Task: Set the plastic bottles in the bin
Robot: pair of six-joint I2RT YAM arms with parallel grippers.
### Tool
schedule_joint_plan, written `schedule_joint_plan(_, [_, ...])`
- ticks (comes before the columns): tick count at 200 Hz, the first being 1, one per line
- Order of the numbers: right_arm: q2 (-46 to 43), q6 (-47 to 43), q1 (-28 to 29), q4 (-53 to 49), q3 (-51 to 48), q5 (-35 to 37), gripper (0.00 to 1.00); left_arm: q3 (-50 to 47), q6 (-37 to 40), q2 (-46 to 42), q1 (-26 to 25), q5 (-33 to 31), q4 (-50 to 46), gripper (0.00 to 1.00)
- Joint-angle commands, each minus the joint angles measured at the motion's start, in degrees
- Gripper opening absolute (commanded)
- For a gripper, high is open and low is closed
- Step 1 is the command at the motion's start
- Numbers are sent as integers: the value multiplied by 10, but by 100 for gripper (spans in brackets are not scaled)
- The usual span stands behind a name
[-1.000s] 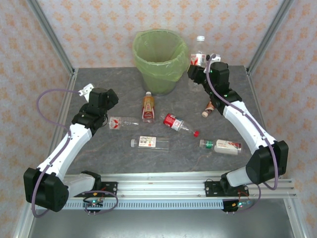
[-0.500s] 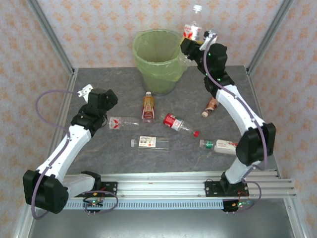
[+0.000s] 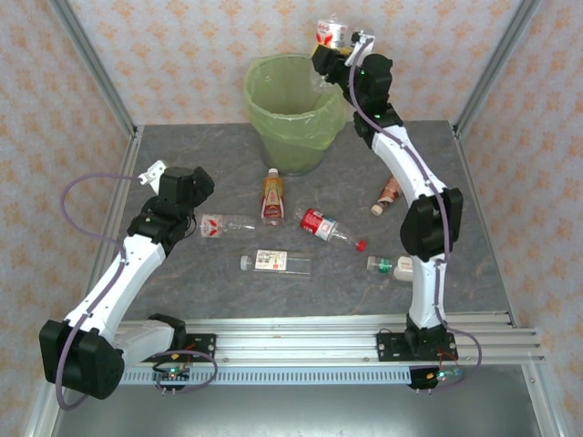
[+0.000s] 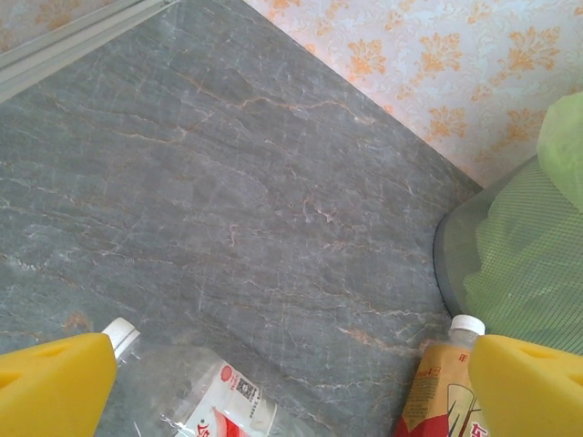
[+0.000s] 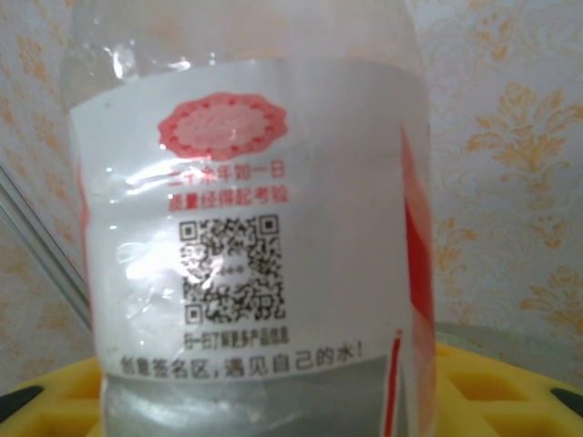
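Observation:
My right gripper [image 3: 335,55] is raised high at the back, shut on a clear plastic bottle [image 3: 330,35] with a red-and-white label, just over the right rim of the bin [image 3: 296,150]. The bin is round and lined with a light-green bag. In the right wrist view the held bottle [image 5: 246,228] stands upright between the yellow pads [image 5: 510,382]. My left gripper [image 3: 199,186] is open, well above the table. Between its yellow fingers [image 4: 55,387] lies a clear bottle [image 4: 196,391] with a red-and-white label, also seen from above [image 3: 221,224].
More bottles lie on the grey table: an orange one [image 3: 272,198] in front of the bin, a red-labelled one [image 3: 324,226], a white-labelled one [image 3: 275,262], a green-capped one [image 3: 401,267] and a brown one [image 3: 387,195]. Metal frame posts [image 3: 100,82] flank the table.
The right arm has lifted its bottle up and to the left, from beside the bin to above its right rim. The left arm has barely moved.

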Motion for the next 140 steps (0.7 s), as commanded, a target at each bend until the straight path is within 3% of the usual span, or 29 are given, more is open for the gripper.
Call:
schedule_joint_plan(1, [62,-45,4,-73,107,-36,57,-14,-19,8,4,-5,7,100])
schedule_joint_plan(42, [198,-82,5,-248,317,-44,57,-16,-25,4,4,-3,4,100])
schedule_joint_plan(65, [328,-119,5,-386,557,-47,57,-21,-22,-10,4,-25,-7,100])
schedule_joint_plan(140, [311,-175,5,-426,501,-38,63,-42,-27,-35,4,-71,-12,100])
